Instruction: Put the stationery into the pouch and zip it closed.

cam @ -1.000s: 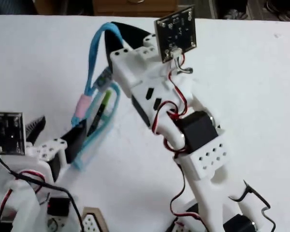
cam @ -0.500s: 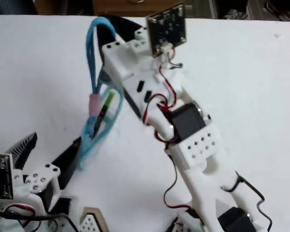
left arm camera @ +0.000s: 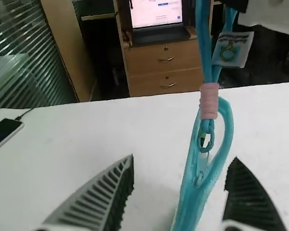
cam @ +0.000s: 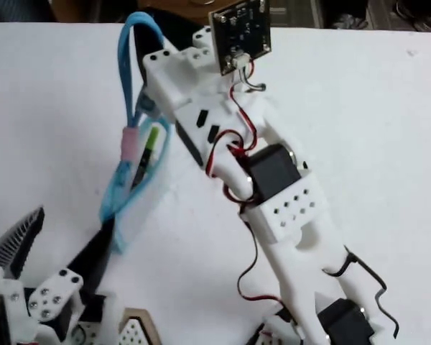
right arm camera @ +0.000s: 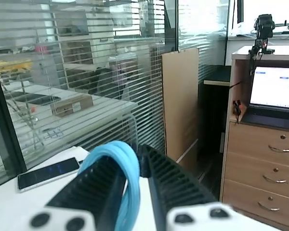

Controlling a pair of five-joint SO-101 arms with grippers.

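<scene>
Pouch of translucent blue plastic (cam: 131,185) is held lifted, pinched in the right gripper (right arm camera: 133,162) fingers, seemingly for zipping; the left gripper (left arm camera: 183,162) fingers are spread wide nearby.

The 2 arms are white plastic: the right arm (cam: 287,215), from lower right to top centre of the high view, carries black motor blocks (cam: 273,169), thin red and black wires (cam: 233,140) and a dark square circuit board (cam: 238,32), while the left gripper (cam: 73,220) at lower left has 1 grey and 1 black ribbed finger (left arm camera: 245,197).
</scene>
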